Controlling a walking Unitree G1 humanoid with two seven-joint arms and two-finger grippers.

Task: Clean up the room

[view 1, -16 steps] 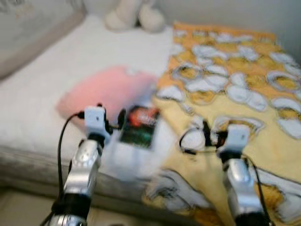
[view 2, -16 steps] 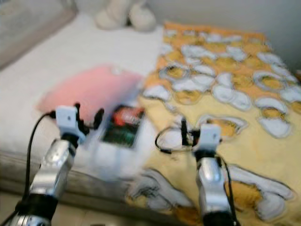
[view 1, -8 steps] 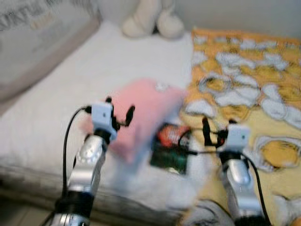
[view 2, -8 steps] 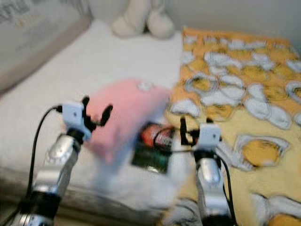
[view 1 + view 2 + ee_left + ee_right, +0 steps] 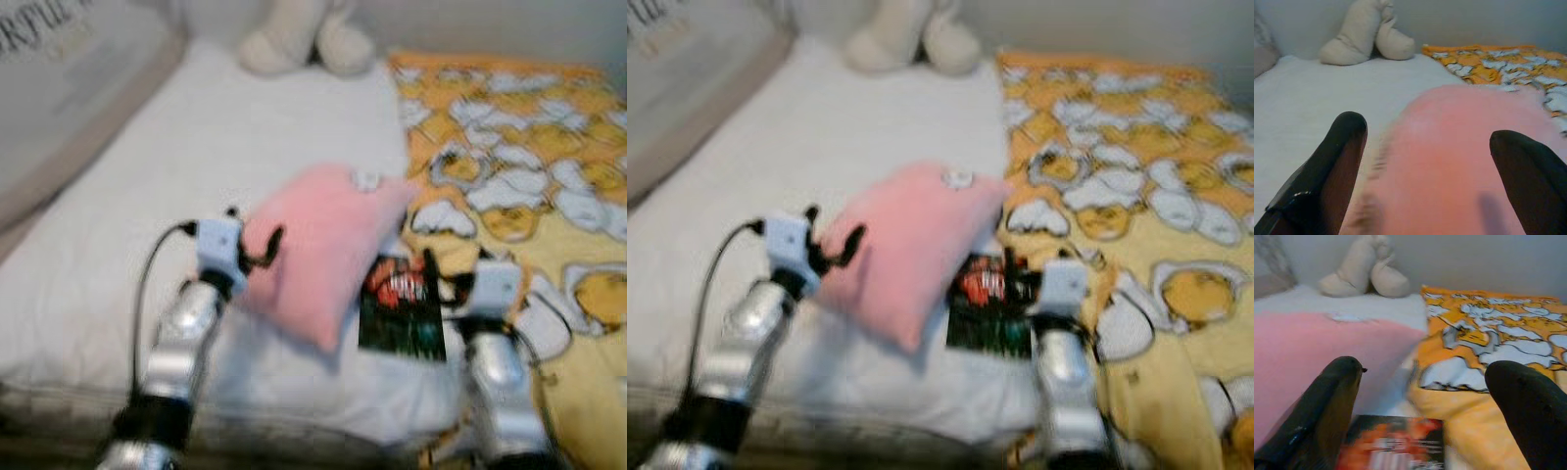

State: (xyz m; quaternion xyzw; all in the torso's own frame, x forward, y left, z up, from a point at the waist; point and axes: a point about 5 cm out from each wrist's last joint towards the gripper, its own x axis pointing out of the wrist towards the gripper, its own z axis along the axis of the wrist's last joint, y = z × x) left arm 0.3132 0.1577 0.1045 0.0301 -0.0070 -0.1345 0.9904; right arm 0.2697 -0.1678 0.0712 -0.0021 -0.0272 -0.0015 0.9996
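Both head views are blurred. A pink pillow (image 5: 328,250) lies mid-frame on the white bed (image 5: 118,225), overlapping the upper left corner of a dark book (image 5: 400,311). The left end effector (image 5: 253,245), fingers apart, sits at the pillow's left edge. The right end effector (image 5: 1425,401), fingers apart, hovers over the book beside a yellow blanket (image 5: 529,176). A beige plush toy (image 5: 294,39) is cut off at top.

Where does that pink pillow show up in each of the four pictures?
Left eye view: pillow at centre, beside the left gripper.
Right eye view: centre-left.
Left wrist view: close up, between the two black fingers.
Right wrist view: along one side, above the book.
Shared landmark: the cream plush toy by the wall.
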